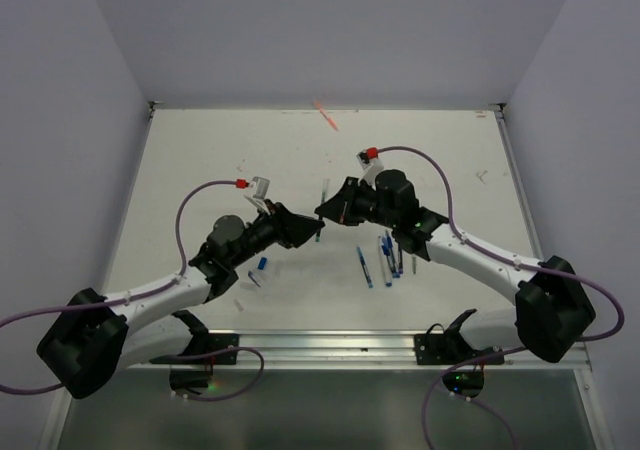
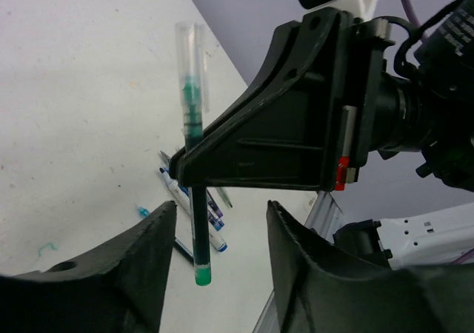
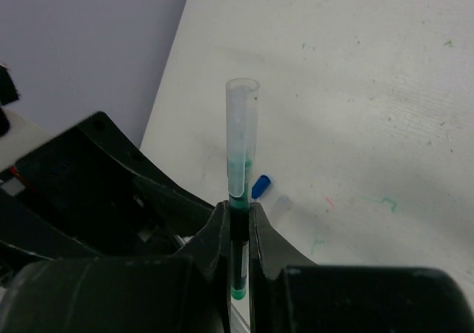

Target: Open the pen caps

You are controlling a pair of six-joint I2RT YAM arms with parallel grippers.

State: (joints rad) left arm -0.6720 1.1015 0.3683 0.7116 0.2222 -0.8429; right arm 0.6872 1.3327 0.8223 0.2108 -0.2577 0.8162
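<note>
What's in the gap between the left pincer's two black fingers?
The lower end of a green pen, held higher up by the shut right pincer; the left wrist view shows it touching neither finger.

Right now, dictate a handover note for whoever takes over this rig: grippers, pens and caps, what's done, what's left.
Right gripper: shut on the green pen.
Left gripper: open, fingers either side of the pen's lower end.
Clear cap looks still on that pen.
Done: one blue cap lies loose by the left arm.
Left: this cap, then the blue pens beside the right arm; their caps are too small to judge.
</note>
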